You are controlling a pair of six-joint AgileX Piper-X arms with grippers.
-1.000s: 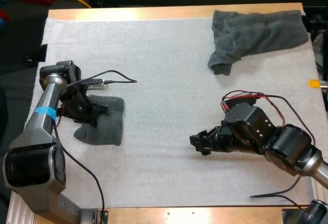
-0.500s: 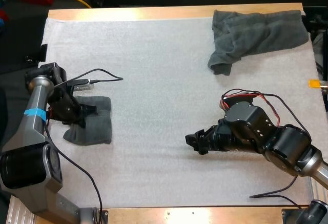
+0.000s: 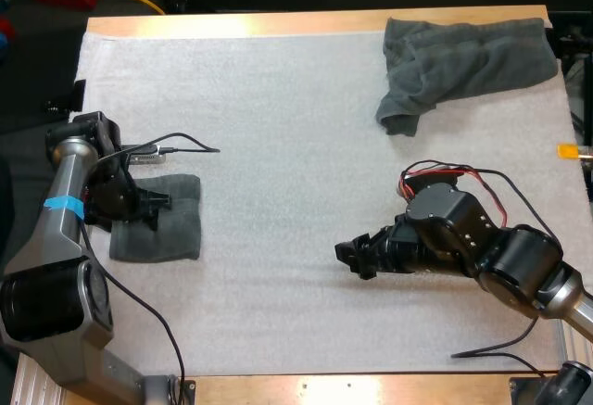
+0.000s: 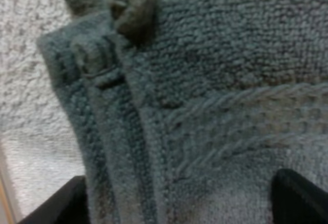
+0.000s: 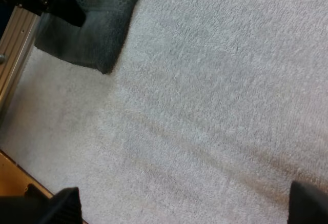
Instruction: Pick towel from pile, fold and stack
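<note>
Lying flat by the mat's (image 3: 278, 145) left edge, the folded towel (image 3: 171, 238) is partly covered by the left gripper (image 3: 153, 210) and its arm, which hide the cloth's left side. In the left wrist view the folded towel (image 4: 215, 80) shows stacked hems. The left gripper (image 4: 182, 198) has its fingers spread wide, one past the hem and one over the cloth, and only their tips show. Whether they touch the cloth cannot be made out.

The right gripper (image 3: 355, 259) hangs high over bare mat toward the near right, its fingers hard to separate against the dark arm. Its own camera shows the right gripper (image 5: 184, 206) spread wide with nothing between the fingers, the folded towel (image 5: 97, 24) well beyond. The crumpled towel (image 3: 459, 57) sits at the mat's far right corner.
</note>
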